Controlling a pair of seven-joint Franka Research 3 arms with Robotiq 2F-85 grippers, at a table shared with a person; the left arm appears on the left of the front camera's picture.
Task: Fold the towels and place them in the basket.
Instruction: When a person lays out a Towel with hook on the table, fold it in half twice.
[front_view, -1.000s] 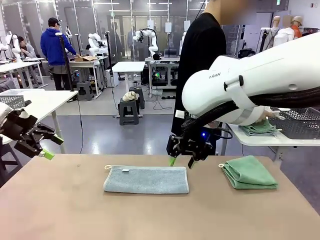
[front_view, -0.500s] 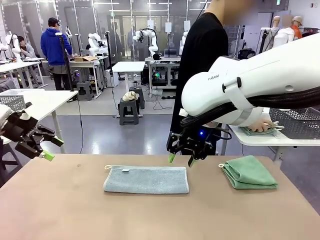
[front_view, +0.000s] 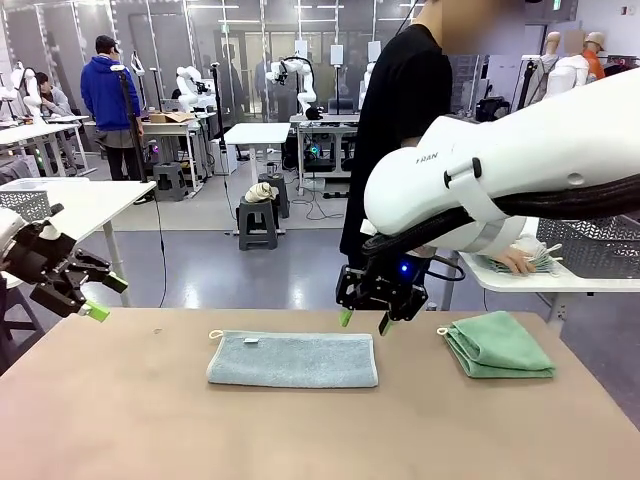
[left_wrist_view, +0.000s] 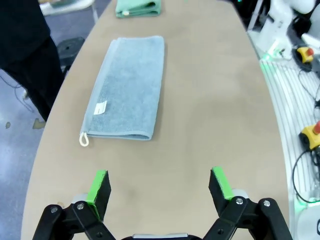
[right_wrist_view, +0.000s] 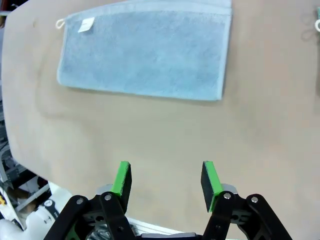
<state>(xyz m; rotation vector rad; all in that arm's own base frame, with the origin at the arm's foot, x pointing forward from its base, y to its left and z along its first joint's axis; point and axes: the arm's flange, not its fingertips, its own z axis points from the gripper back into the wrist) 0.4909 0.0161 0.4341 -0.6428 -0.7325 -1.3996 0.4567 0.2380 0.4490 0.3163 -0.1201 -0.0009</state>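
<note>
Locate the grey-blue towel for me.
The grey-blue towel lies flat, centre of the front view, left of the mint green towel, near the right hand.

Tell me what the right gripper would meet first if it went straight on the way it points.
Probably the bare table, just short of the long edge of the grey-blue towel. The right gripper, open and empty, points down there; depth is unclear, so it might clip the towel.
</note>
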